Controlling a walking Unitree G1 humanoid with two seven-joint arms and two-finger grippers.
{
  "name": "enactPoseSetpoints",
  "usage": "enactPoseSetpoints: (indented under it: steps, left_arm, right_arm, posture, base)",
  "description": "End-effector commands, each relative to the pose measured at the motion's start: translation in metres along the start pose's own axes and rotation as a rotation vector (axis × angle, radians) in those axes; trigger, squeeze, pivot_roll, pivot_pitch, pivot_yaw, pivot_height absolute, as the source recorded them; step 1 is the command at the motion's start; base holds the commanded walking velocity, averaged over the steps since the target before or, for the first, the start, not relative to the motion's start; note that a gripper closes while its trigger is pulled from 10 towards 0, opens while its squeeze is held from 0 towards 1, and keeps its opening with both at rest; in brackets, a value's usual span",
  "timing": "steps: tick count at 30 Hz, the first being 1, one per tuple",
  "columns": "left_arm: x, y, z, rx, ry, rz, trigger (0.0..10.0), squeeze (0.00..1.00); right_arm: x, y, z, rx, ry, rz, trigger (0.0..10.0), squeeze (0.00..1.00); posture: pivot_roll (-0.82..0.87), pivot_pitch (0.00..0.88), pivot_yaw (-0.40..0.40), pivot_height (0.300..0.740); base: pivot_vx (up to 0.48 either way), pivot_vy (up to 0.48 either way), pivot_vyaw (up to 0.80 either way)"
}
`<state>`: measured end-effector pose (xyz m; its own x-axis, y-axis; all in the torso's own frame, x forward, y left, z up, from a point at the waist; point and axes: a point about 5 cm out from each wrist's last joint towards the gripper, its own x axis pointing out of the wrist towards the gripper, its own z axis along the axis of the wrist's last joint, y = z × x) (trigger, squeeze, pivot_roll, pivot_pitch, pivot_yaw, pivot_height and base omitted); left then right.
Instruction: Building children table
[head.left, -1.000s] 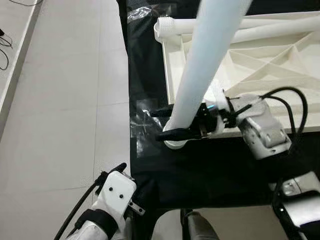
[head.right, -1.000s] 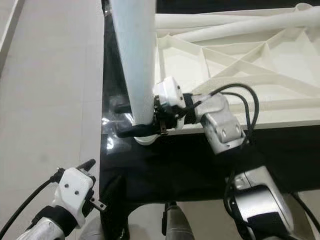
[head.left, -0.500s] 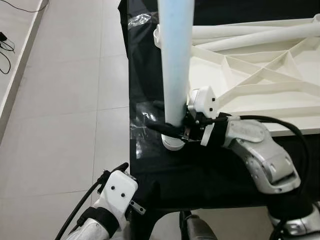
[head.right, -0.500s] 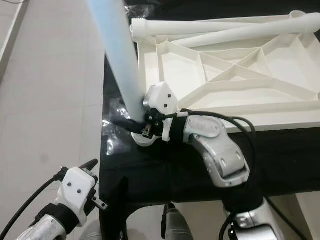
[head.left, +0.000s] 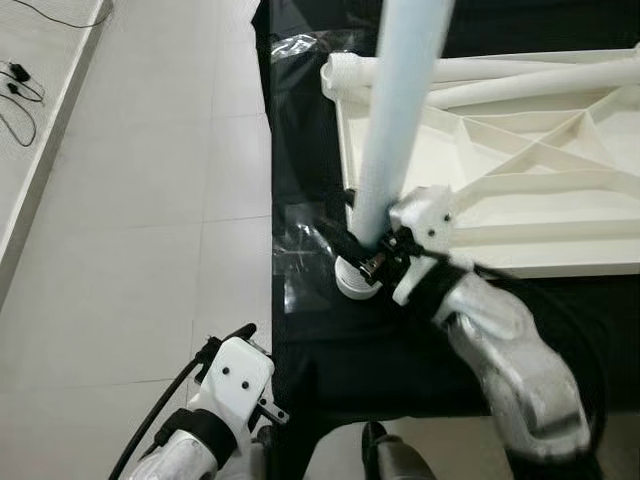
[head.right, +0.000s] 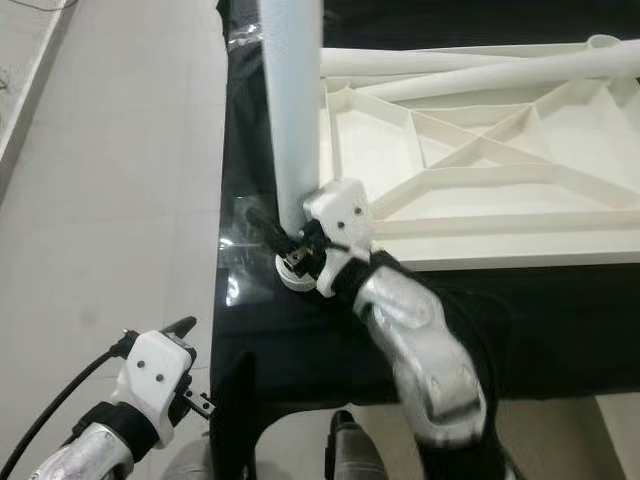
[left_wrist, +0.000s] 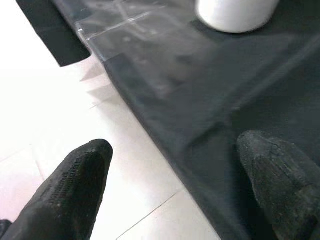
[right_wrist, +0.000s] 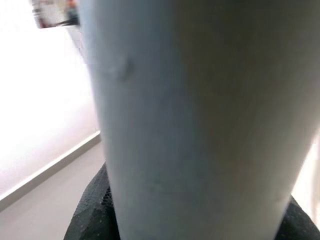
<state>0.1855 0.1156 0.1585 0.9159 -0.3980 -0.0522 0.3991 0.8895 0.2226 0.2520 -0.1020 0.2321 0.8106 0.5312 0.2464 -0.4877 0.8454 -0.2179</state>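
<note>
Table leg (head.left: 400, 120): we see it standing upright, its lower end (head.left: 356, 278) resting on the round white socket at the tabletop's corner.
Right gripper (head.left: 362, 252): its black fingers clasp the leg low down, near the foot; we judge this low grip is for turning the leg to screw it into the corner socket.
Tabletop (head.right: 480, 160): lies underside up, ribs showing, with two more legs (head.right: 470, 62) laid along its far edge.
Left gripper (left_wrist: 175, 195): fingers spread, grasping nothing, hanging idle over the cloth's edge and the floor tiles (head.left: 130, 250).
Hidden: the leg's upper end is cut off.
</note>
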Motion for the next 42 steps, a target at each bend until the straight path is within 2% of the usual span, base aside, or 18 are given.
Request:
enactPoseSetpoints:
  steps: [1, 4, 9, 16, 20, 24, 25, 26, 31, 33, 37, 39, 42]
  left_arm:
    - [-0.002, 0.0, -0.008, -0.011, 0.036, -0.012, 10.0, 0.0]
    - [-0.001, 0.001, -0.008, -0.005, 0.033, -0.013, 10.0, 0.0]
    - [0.001, 0.002, -0.009, 0.001, 0.03, -0.012, 10.0, 0.0]
    - [0.001, 0.003, -0.009, 0.01, 0.025, -0.013, 10.0, 0.0]
    - [0.003, 0.001, -0.008, 0.034, 0.014, -0.04, 10.0, 0.0]
    - [0.004, 0.001, -0.006, 0.046, 0.004, -0.061, 10.0, 0.0]
    - [0.009, 0.003, 0.002, 0.045, -0.038, -0.089, 10.0, 0.0]
    - [0.01, 0.004, 0.005, 0.044, -0.052, -0.097, 10.0, 0.0]
    - [0.016, 0.005, 0.007, 0.053, -0.07, -0.11, 10.0, 0.0]
    - [0.017, 0.004, 0.006, 0.061, -0.071, -0.119, 10.0, 0.0]
    - [0.02, 0.001, 0.004, 0.069, -0.072, -0.134, 10.0, 0.0]
    - [0.021, 0.0, 0.002, 0.076, -0.072, -0.144, 10.0, 0.0]
    - [0.022, -0.004, 0.0, 0.073, -0.065, -0.17, 10.0, 0.0]
  right_arm:
    - [-0.012, 0.005, -0.039, -0.014, 0.206, -0.033, 10.0, 0.0]
    - [-0.011, 0.013, -0.036, -0.059, 0.159, -0.028, 10.0, 0.0]
    - [-0.009, 0.019, -0.032, -0.061, 0.12, -0.023, 10.0, 0.0]
    - [-0.006, 0.023, -0.029, -0.047, 0.074, -0.02, 10.0, 0.0]
    - [-0.005, 0.022, -0.032, 0.011, 0.083, -0.049, 10.0, 0.0]
    - [-0.004, 0.02, -0.033, 0.016, 0.094, -0.076, 10.0, 0.0]
    - [-0.005, 0.009, -0.042, 0.015, 0.179, -0.21, 10.0, 0.0]
    - [-0.006, 0.005, -0.045, 0.016, 0.204, -0.259, 10.0, 0.0]
    - [-0.007, -0.002, -0.05, 0.053, 0.245, -0.382, 10.0, 0.0]
    - [-0.006, -0.001, -0.049, 0.052, 0.238, -0.387, 10.0, 0.0]
    - [-0.001, 0.005, -0.044, 0.093, 0.187, -0.343, 10.0, 0.0]
    - [0.007, 0.009, -0.034, 0.12, 0.096, -0.239, 10.0, 0.0]
    - [0.02, 0.013, -0.012, 0.134, -0.038, -0.014, 10.0, 0.0]
  posture:
    - [0.02, 0.4, 0.056, 0.74]
    - [0.02, 0.392, 0.058, 0.74]
    - [0.02, 0.386, 0.059, 0.74]
    - [0.03, 0.38, 0.064, 0.74]
    - [0.03, 0.371, 0.068, 0.74]
    - [0.03, 0.364, 0.07, 0.74]
    - [0.03, 0.352, 0.075, 0.74]
    - [0.03, 0.352, 0.075, 0.74]
    - [0.03, 0.333, 0.082, 0.74]
    - [0.03, 0.327, 0.086, 0.74]
    - [0.02, 0.315, 0.088, 0.74]
    - [0.02, 0.311, 0.089, 0.74]
    - [0.02, 0.308, 0.087, 0.74]
  base:
    - [0.0, 0.0, 0.0]
    - [0.0, 0.0, 0.0]
    - [0.0, 0.0, 0.0]
    - [0.0, 0.0, 0.0]
    - [0.0, 0.0, 0.0]
    - [0.0, 0.0, 0.0]
    - [0.0, 0.0, 0.0]
    - [0.0, 0.0, 0.0]
    - [0.0, 0.0, 0.0]
    - [0.0, 0.0, 0.0]
    - [0.0, 0.0, 0.0]
    - [0.0, 0.0, 0.0]
    - [0.0, 0.0, 0.0]
